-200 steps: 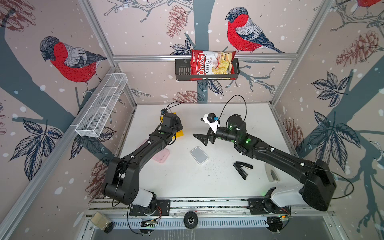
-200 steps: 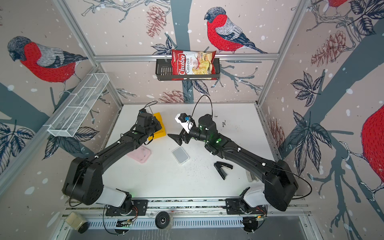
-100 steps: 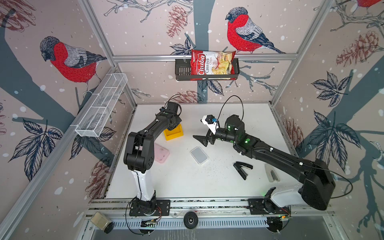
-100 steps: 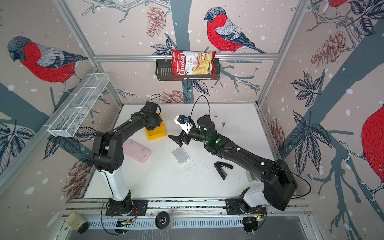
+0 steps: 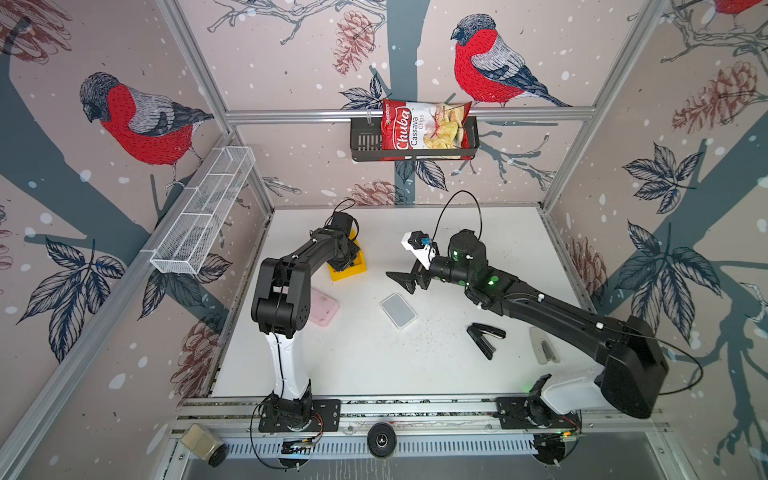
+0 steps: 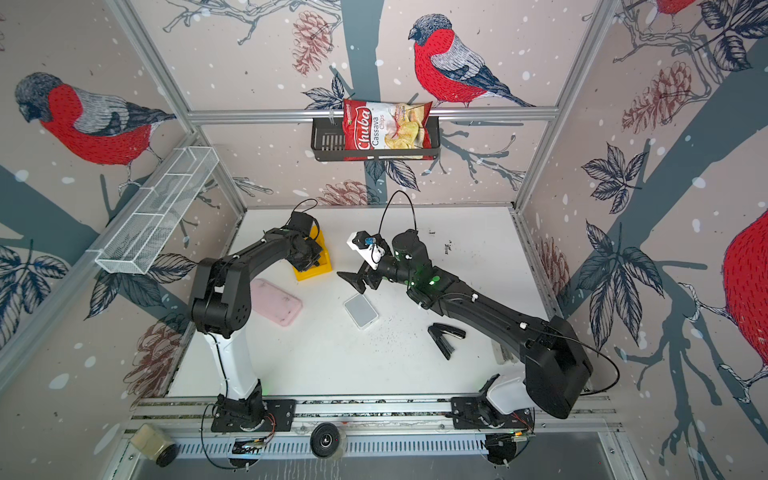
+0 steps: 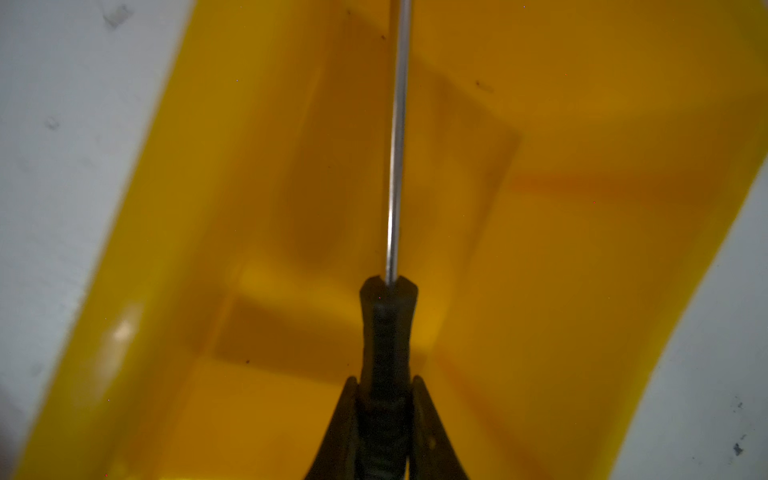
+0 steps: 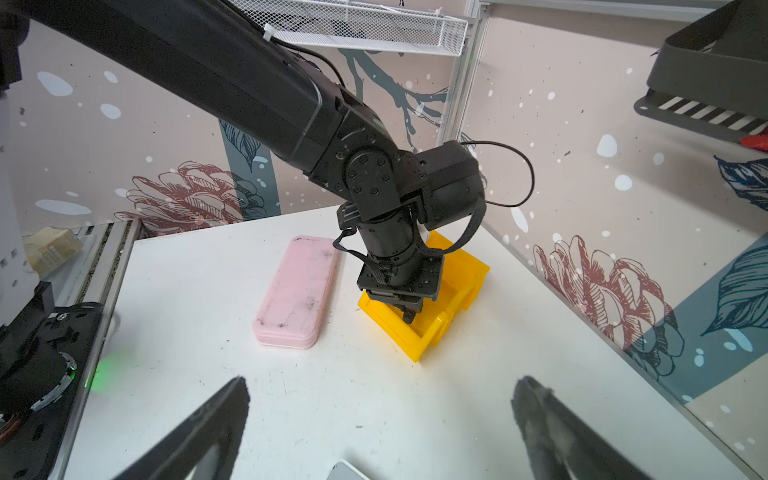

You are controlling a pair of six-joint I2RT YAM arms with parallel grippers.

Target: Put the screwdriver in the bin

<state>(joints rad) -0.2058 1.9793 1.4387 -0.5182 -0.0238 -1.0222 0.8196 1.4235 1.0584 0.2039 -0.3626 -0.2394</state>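
left hand (image 7: 384, 379) holding screwdriver (image 7: 388, 324) in bin (image 7: 208, 208), pink case (image 8: 295, 291) beside, stapler (image 5: 482, 337) well apart

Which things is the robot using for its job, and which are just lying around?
For the job: screwdriver, bin, left pincer holding the screwdriver.
Just lying about: pink case, stapler, grey box, chips bag.
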